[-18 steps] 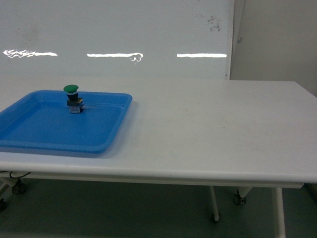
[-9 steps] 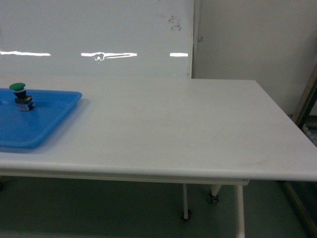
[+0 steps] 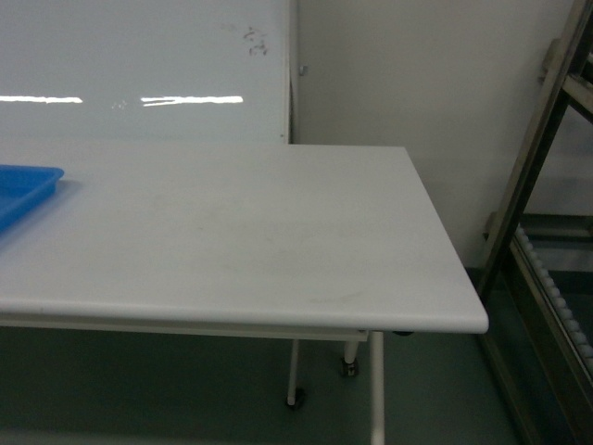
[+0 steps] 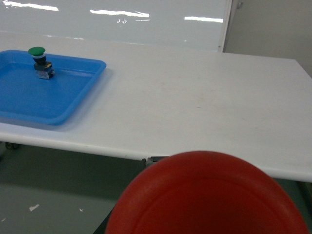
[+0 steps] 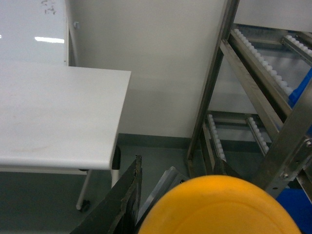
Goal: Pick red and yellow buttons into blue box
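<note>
left wrist view: smooth red button (image 4: 207, 195) fills the bottom edge, apparently pinched by the left gripper, fingers unseen. right gripper likewise carries the glossy yellow button (image 5: 222, 207). blue tray in sight; metal roller rack (image 5: 253, 92) close by. risk: a domed cap slipping, or an arm clipping the white table (image 3: 232, 241).

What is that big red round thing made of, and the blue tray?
The round red button cap looks like smooth matte plastic: even colour, soft sheen. The shallow blue tray also looks like moulded plastic, with rounded rim and slight gloss. Neither is certain from looks alone.
</note>
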Controlling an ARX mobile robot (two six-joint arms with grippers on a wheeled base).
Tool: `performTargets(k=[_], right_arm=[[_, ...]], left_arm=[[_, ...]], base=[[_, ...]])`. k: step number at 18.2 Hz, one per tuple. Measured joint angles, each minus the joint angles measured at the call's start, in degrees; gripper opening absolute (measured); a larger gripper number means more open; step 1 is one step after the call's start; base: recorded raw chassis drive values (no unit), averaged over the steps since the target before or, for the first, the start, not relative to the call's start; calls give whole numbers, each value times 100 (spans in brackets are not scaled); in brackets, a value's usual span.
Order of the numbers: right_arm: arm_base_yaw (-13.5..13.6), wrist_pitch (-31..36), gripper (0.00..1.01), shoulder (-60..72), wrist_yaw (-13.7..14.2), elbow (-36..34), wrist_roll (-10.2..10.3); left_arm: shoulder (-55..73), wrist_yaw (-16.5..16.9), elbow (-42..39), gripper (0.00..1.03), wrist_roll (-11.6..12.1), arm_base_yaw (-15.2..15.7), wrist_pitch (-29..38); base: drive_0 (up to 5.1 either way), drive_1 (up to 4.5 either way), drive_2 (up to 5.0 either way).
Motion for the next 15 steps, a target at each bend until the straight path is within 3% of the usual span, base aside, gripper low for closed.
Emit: performTargets(k=[15], right_arm=[[0, 0, 40, 0, 0, 0, 0]], left_arm=[[-7, 0, 0, 25, 0, 0, 11]], base=[[491, -245, -245]])
